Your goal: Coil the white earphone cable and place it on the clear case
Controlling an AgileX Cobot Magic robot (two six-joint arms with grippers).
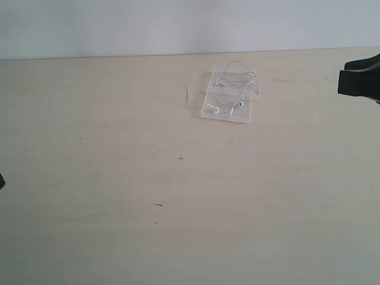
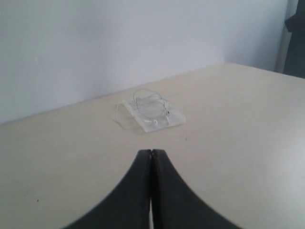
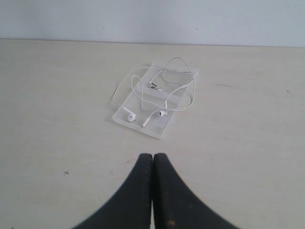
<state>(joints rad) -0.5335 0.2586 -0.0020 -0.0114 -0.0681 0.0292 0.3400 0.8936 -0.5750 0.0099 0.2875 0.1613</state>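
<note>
— Where is the earphone cable [image 3: 153, 86]?

— On the clear case [image 3: 157, 130], piled in a few loose, uneven loops. The case lies flat on the pale tabletop [image 1: 119, 178], towards the far side, near the wall [image 1: 119, 27].

— Is all of the wire on the case?

— Not quite. Most of it sits on top, but one loop hangs past one long edge and rests on the tabletop just beside it. Another loop reaches over the far edge.

— And the earbuds [image 3: 162, 113]?

— Both lie on the case, side by side near its front edge, a little apart from each other.

— What about the left claw [image 2: 151, 152]?

— Closed tight. Its two dark fingers meet along a thin seam, with nothing between them. It points towards the case from well away and touches neither case nor wire.

— The right claw [image 3: 153, 156]?

— The same: fingers pressed together, holding nothing, well apart from the case, with bare tabletop between.

— Can the arms be seen from the outside camera?

— Only a dark piece of the right arm [image 1: 359, 80] at the right edge, level with the case and far from it. The claw's grip cannot be judged from there; the wrist cameras show it.
</note>
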